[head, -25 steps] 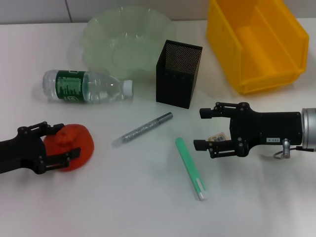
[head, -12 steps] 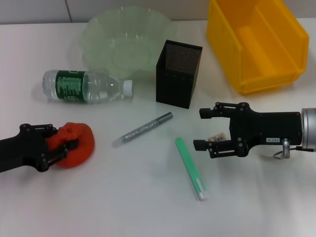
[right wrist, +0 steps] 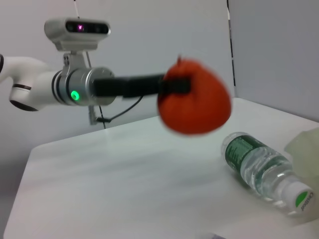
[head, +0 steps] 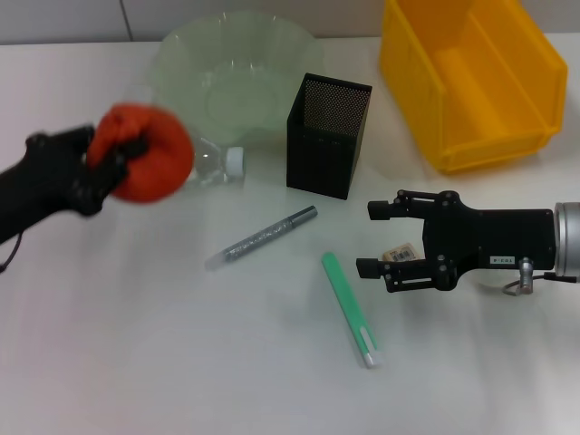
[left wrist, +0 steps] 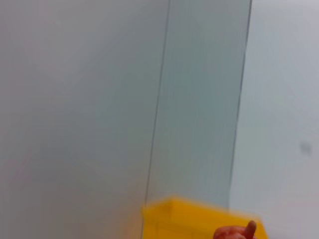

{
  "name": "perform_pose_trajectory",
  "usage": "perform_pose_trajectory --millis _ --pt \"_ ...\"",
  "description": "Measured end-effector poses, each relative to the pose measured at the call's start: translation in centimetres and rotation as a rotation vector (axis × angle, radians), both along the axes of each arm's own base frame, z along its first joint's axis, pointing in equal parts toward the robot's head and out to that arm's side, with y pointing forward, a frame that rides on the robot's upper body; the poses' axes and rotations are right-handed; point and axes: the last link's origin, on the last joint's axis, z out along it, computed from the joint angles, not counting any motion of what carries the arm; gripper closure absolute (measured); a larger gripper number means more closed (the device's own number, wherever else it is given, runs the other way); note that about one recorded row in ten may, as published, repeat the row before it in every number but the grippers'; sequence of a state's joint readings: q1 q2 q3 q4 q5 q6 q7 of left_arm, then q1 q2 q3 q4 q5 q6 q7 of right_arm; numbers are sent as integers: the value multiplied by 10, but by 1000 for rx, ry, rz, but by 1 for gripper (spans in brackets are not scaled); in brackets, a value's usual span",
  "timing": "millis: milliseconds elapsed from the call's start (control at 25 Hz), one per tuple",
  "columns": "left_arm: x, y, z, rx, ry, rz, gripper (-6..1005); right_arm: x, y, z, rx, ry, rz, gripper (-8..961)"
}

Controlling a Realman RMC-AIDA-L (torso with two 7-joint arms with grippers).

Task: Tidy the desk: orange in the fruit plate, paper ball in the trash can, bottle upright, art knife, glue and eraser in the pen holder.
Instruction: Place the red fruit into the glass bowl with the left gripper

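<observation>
Desk (head: 136, 362) inventory, left to right: orange aloft, eraser between parted fingers.

Left gripper (head: 116, 156) clamped on orange (head: 149, 154), raised above the lying bottle (head: 222, 163), which it mostly hides; only neck and cap show. Fruit plate (head: 181, 54) behind. Pen holder (head: 328, 136) upright, centre. Grey pen (head: 263, 237) and green pen (head: 349, 308) lie flat. Right gripper (head: 373, 237) spread apart; eraser (head: 399, 255) partly hidden at its lower finger, contact unclear. Trash can (head: 467, 77) cut off at top.

silver pen (head: 261, 237): lying diagonal | green stick (head: 350, 308): lying just beside, apart
</observation>
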State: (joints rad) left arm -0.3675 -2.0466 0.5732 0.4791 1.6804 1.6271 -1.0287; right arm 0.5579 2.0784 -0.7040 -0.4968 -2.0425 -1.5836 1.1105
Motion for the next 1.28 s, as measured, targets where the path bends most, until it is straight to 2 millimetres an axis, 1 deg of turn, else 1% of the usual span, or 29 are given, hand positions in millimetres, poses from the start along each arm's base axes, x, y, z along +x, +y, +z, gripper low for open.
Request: perform_pose_trajectory --millis 80,120,160,200,320,360,400,440,480,600,640,680,800,880,960,1080,1280 --pt "14 11 -5 31 -65 -10 783 1 0 0 1 0 -2 123" --pt "14 11 -5 31 -65 -10 789 0 0 0 0 1 -2 123" --pt "27 26 -11 54 -123 -8 794 1 0 0 1 1 -3 123" --pt "32 33 -14 59 -149 4 800 1 -1 0 2 2 -5 123" --pt "32 33 -14 59 -149 4 816 3 -2 1 5 3 -14 124" --pt "45 58 -21 85 -187 58 822 4 -3 1 6 3 -16 124" --pt "53 75 -25 108 -190 94 834 5 -3 1 7 4 -18 124" --pt "53 75 -25 108 -190 94 845 5 -3 1 8 4 -20 124" --pt "66 98 -33 139 -161 133 857 6 -4 1 8 4 -22 124" --pt "76 118 -44 151 -97 171 875 6 -4 1 8 5 -24 124" --pt "76 118 -44 151 -97 171 881 6 -4 1 7 5 -25 124" --pt "80 129 -51 155 -47 210 887 6 -5 1 7 5 -26 124" --pt "82 140 -60 167 11 257 903 7 -5 2 8 6 -28 124" --pt "82 140 -60 167 11 257 912 6 -5 1 8 7 -28 124" --pt "81 144 -66 185 66 272 922 5 -4 1 8 9 -28 124" --pt "81 145 -67 192 79 279 936 5 -4 1 9 13 -29 124" --pt "80 146 -67 199 87 288 787 4 -3 1 13 19 -30 124"
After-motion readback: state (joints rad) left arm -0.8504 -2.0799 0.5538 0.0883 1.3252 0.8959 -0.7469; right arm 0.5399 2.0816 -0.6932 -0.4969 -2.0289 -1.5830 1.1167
